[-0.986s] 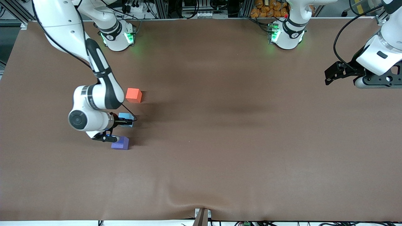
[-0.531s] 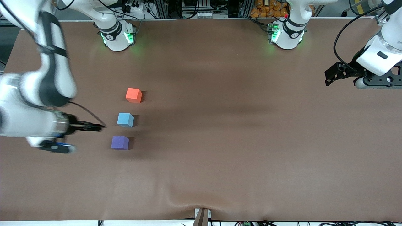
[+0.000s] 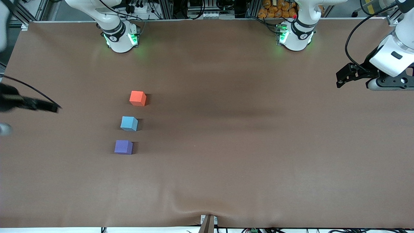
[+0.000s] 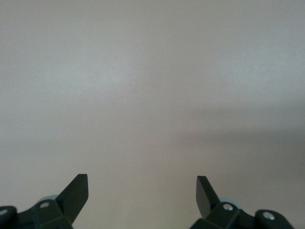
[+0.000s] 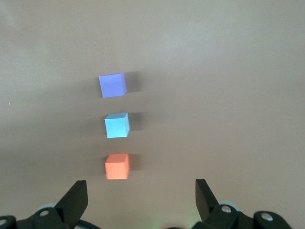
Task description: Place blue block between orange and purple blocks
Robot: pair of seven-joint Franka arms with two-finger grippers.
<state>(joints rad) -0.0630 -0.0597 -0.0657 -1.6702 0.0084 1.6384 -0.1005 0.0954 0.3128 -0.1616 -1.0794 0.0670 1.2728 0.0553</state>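
Observation:
The blue block (image 3: 129, 123) sits on the brown table between the orange block (image 3: 137, 98) and the purple block (image 3: 123, 147), in a slightly slanted row with small gaps. The orange block is farthest from the front camera and the purple block nearest. My right gripper (image 3: 53, 107) is open and empty, raised over the right arm's end of the table, well clear of the blocks. Its wrist view shows the purple block (image 5: 113, 85), blue block (image 5: 117, 125) and orange block (image 5: 117, 166) beyond the open right gripper (image 5: 140, 183). My left gripper (image 3: 341, 79) waits open and empty over the left arm's end, and its wrist view (image 4: 142, 179) shows only bare table.
The two arm bases (image 3: 120, 38) (image 3: 295, 37) stand at the table's edge farthest from the front camera. A small bracket (image 3: 208, 223) sits at the nearest edge, where the brown table cover (image 3: 226, 145) is slightly wrinkled.
My right gripper has let go of the blue block and drawn up and away toward the right arm's end of the table. The three blocks stay put. The left arm barely shifts.

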